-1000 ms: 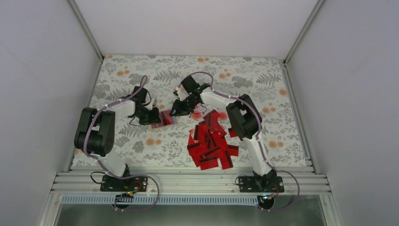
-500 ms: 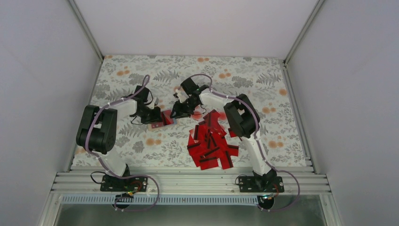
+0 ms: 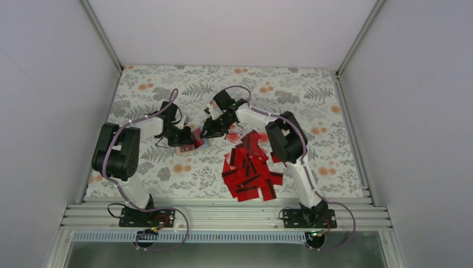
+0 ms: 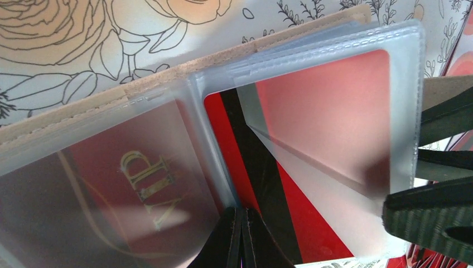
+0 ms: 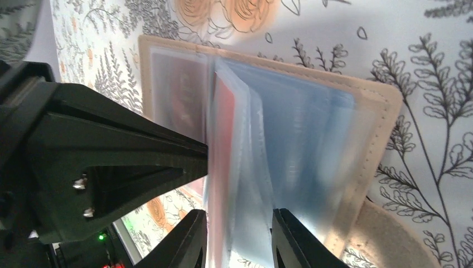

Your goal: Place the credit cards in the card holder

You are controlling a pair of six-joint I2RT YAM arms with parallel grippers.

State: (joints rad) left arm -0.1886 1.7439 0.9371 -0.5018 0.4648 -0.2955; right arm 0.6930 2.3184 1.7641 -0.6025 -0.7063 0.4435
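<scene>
Your left gripper [image 4: 241, 212] is pressed shut, tips pinning the open card holder [image 5: 379, 123] mid-cloth [image 3: 312, 89]. Your right gripper [image 5: 239, 216] is part open around its clear sleeves. The credit cards [image 3: 251, 170] are piled nearby.

The gold letters "VIP" stand on a dark red card [image 4: 139, 190] tucked in the card holder [image 4: 167, 75]. No other writing can be read.
</scene>
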